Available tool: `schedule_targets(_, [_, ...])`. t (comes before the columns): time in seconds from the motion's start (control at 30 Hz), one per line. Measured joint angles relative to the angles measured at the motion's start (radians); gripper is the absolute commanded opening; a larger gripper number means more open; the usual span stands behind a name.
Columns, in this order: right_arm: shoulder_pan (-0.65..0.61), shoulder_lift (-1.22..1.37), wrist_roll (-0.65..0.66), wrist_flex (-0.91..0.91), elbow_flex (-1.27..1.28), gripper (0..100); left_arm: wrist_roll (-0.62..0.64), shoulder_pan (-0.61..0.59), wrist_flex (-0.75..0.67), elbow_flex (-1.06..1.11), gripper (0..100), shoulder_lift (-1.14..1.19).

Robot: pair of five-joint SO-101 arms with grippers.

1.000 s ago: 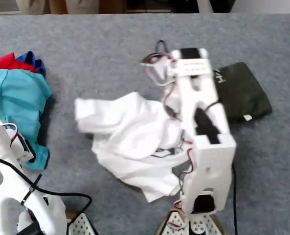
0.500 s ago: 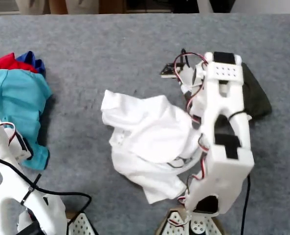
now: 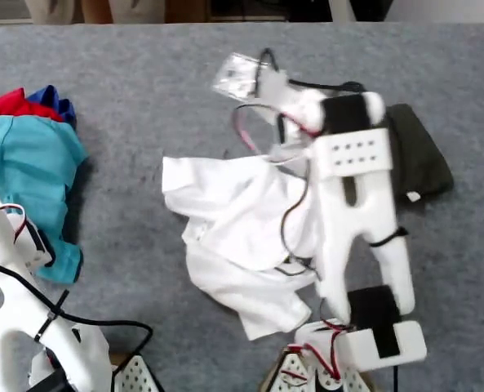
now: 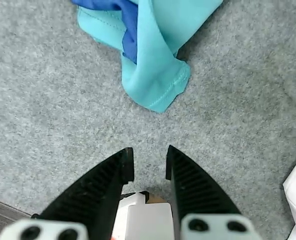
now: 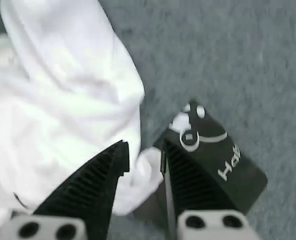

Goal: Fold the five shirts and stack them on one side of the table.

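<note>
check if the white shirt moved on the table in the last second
Yes. In the high view the white shirt has slid toward the dark folded shirt, widening the bare gap between it and the teal shirt.

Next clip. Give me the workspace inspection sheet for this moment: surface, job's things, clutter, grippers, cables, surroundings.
Surface: grey, felt-like table.
Job's things: white shirt crumpled mid-table; dark shirt folded beside it; teal shirt heaped with red shirt and blue shirt at the opposite side.
Clutter: nothing seen.
Grippers: left gripper open, empty, near the teal shirt's hem; right gripper at the white shirt's edge by the dark shirt, grasp unclear.
Cables: loose wires along the right arm; black cable by the left arm.
Surroundings: indistinct shapes past the far edge.
</note>
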Motion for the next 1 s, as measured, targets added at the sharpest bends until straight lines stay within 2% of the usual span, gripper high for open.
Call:
schedule_targets(0.17, [-0.183,0.084,-0.08,-0.057,0.0,12.1,-0.002,0.0,0.003,0.0,12,0.0])
schedule_targets(0.27, [-0.275,0.155,-0.132,-0.098,0.0,12.3,-0.057,0.0,0.029,-0.011,12,0.0])
schedule_targets(0.47, [-0.439,0.276,-0.19,-0.169,-0.002,24.6,-0.083,-0.025,0.046,-0.021,12,0.0])
schedule_targets(0.6, [-0.477,0.37,-0.259,-0.178,-0.075,24.6,-0.084,-0.069,0.046,-0.021,12,0.0])
schedule_targets(0.77, [-0.479,0.546,-0.276,-0.176,-0.267,24.2,-0.084,-0.143,0.046,-0.021,12,0.0])
schedule_targets(1.0, [-0.479,0.801,-0.356,0.006,-0.632,1.5,-0.092,-0.157,0.046,-0.021,12,0.0])
